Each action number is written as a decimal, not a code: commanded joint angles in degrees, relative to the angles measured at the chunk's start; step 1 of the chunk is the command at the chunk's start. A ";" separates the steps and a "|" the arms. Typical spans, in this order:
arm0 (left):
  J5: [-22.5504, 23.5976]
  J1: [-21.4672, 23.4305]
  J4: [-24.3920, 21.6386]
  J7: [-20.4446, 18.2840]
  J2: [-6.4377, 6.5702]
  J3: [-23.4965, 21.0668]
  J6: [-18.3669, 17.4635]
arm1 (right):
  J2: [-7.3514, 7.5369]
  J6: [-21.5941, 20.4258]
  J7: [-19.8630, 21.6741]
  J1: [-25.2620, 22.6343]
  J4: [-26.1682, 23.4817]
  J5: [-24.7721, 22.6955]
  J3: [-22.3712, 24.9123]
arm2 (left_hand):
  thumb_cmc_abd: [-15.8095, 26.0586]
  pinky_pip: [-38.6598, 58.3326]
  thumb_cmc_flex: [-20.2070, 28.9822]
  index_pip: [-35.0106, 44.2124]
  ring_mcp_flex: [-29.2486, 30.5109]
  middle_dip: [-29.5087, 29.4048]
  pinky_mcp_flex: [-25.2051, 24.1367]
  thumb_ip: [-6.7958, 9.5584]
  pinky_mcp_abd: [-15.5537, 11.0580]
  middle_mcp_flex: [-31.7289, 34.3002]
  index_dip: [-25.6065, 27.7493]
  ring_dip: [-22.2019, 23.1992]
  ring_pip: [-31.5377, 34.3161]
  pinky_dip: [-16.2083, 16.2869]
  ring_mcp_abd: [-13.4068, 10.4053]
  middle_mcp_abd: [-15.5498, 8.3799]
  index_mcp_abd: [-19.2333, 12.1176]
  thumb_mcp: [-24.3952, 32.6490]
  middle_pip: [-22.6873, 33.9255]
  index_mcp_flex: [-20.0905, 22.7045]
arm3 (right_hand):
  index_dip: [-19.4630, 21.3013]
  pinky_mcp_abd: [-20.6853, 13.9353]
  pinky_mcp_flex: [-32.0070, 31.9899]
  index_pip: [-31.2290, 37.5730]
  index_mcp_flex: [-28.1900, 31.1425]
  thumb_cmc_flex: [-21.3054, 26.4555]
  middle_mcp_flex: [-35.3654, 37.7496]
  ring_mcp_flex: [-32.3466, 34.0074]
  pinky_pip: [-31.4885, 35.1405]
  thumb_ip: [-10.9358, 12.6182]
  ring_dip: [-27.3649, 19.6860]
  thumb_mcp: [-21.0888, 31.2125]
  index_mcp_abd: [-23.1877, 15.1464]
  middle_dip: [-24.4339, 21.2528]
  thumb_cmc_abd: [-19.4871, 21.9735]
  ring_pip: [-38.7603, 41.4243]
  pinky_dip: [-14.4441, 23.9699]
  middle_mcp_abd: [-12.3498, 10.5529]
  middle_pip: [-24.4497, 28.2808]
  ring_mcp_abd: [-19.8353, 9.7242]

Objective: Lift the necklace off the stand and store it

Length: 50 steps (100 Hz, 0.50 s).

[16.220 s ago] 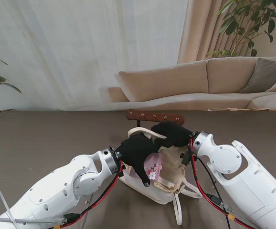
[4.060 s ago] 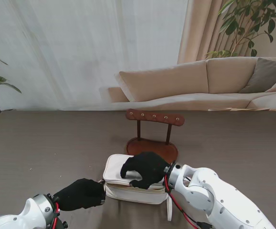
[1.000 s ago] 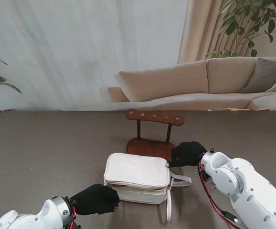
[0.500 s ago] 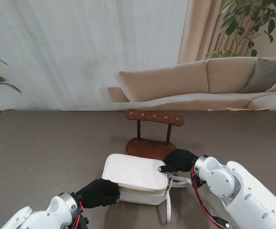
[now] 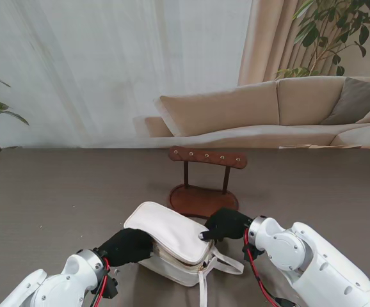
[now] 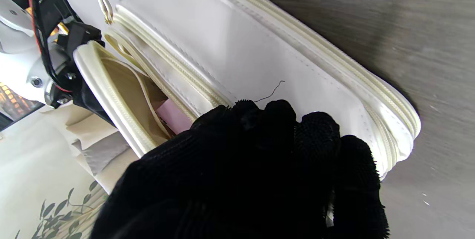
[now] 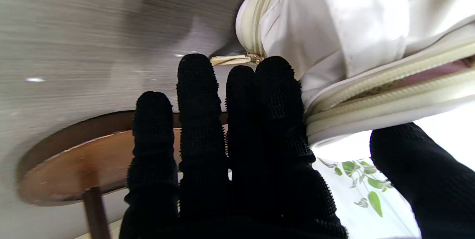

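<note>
Both gloved hands grip the white bag [image 5: 172, 240]: left hand [image 5: 128, 245] its side, right hand [image 5: 223, 223] its lid edge.

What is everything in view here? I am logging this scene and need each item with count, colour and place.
bag: one, white, on the table between the hands, lid lifted ajar.
pink item: one, pink, inside the bag; too hidden to identify.
jewellery stand: one, dark brown wood, on the table beyond the bag; nothing visible on its bar.
table: one, grey-brown.
sofa: one, beige, behind the table.
plants: two, green, far right and far left.
curtain: one, white, behind.
left hand: one, black glove, against the bag's left end.
right hand: one, black glove, pinching the lid's right edge.
</note>
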 commanded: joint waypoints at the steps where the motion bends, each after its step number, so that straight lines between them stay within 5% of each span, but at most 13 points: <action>1: 0.18 -0.33 0.20 -1.51 -0.16 -0.63 0.69 | -1.51 -1.04 -0.05 -1.14 -2.02 0.59 -1.23 | 0.42 3.22 2.33 6.02 2.24 -0.52 1.76 -0.82 -3.20 0.31 1.55 -0.28 -1.86 0.46 3.47 0.16 -4.36 1.89 -0.78 2.86 | 0.64 1.20 -7.50 -0.55 -0.35 1.23 1.11 2.42 2.63 -0.83 0.74 3.20 -8.60 0.78 -0.32 0.85 -0.38 -2.39 0.82 -0.35; 22: 0.91 -2.28 2.34 -2.89 0.02 -1.78 1.91 | -2.14 -2.23 -3.09 -2.28 -3.00 1.26 -3.24 | 0.45 2.79 2.31 5.99 1.91 -0.91 1.42 -0.87 -3.27 0.08 1.56 -1.00 -3.16 0.15 3.84 0.24 -4.40 1.96 -1.29 2.83 | 0.83 1.31 -7.41 -0.81 -1.07 1.09 0.79 2.52 2.87 -0.82 0.77 3.08 -8.76 0.83 -0.17 1.02 -0.46 -2.10 0.90 -0.19; 33: 1.35 -4.48 4.11 -3.57 0.14 -1.55 2.22 | -1.39 -2.65 -0.96 -6.42 -7.88 1.40 0.02 | 0.47 2.73 2.28 5.97 2.08 -0.96 1.40 -0.89 -3.26 0.05 1.56 -1.28 -3.56 0.08 3.86 0.13 -4.38 1.91 -1.35 2.78 | 0.93 1.27 -7.42 -0.82 -1.10 1.13 0.73 2.50 2.93 -0.80 0.78 3.03 -8.71 0.82 -0.19 1.10 -0.53 -2.02 0.93 -0.12; 50: 2.59 -8.11 6.46 -4.76 0.40 -0.59 2.27 | -1.35 -3.62 -1.10 -7.36 -8.15 1.97 -0.23 | 0.54 2.72 2.10 6.10 2.22 -1.22 1.38 -0.96 -3.26 -0.08 1.64 -1.75 -4.28 0.02 3.88 -0.08 -4.71 1.77 -1.63 2.68 | 1.05 1.34 -7.44 -0.89 -1.52 1.26 0.57 2.55 3.00 -0.78 0.77 2.95 -8.81 0.80 -0.26 1.19 -0.63 -1.91 0.97 0.04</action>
